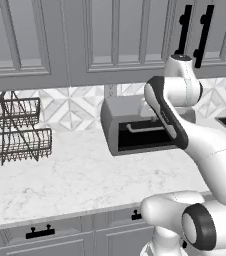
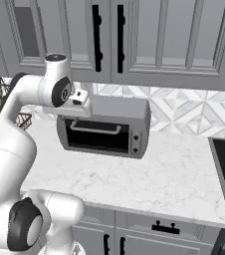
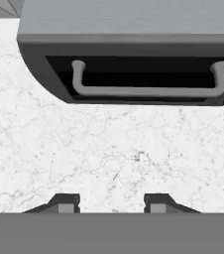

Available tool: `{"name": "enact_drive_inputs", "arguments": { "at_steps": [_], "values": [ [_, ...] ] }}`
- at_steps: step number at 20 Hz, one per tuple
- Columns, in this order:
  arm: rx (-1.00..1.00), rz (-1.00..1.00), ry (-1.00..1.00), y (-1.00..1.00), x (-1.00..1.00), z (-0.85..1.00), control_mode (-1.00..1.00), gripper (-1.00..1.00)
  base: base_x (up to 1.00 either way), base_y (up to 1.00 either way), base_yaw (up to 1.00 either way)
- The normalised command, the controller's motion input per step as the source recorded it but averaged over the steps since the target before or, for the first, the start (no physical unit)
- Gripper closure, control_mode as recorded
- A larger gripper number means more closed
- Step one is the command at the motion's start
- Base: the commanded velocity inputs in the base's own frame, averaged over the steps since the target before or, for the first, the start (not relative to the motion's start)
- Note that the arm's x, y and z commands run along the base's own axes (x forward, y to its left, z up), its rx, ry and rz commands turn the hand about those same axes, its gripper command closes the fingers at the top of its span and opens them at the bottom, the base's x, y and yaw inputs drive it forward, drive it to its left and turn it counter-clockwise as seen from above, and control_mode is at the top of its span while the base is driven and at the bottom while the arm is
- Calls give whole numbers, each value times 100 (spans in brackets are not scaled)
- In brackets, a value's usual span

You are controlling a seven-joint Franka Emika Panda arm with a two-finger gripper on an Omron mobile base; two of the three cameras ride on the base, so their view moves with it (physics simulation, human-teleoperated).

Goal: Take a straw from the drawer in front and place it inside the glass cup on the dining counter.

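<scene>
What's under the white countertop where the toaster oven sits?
Closed grey drawers with black bar handles sit below the marble worktop. Their fronts hide whatever is inside them.

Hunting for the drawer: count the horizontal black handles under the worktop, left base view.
2: one handle at lower left, another near centre, partly behind the arm; the arm may hide others.

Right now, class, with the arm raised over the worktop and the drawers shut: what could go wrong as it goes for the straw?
1. The pincer, jaws apart and empty, hangs over the worktop near the toaster oven; swinging down could clip it.
2. Two drawer fronts sit below the edge; it might open the wrong one.
3. The straw is hidden, so the grasp starts blind.
</scene>
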Motion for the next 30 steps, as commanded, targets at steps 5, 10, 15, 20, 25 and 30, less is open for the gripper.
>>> {"name": "enact_drive_inputs", "arguments": {
  "at_steps": [5, 10, 15, 20, 25, 30],
  "values": [
    [0, 0, 0, 0, -2, 0, 100, -100, -33, 0, 0],
    [0, 0, 0, 0, 0, 0, 100, -100, -100, -5, 0],
    [0, 0, 0, 0, 0, 0, 100, -100, -27, -43, 13],
    [0, 0, 0, 0, 0, 0, 100, -100, 2, -88, 45],
    [0, 0, 0, 0, 0, 0, 100, -100, 4, -81, 55],
    [0, 0, 0, 0, 0, 0, 100, -100, 13, -70, 56]
  ]
}}
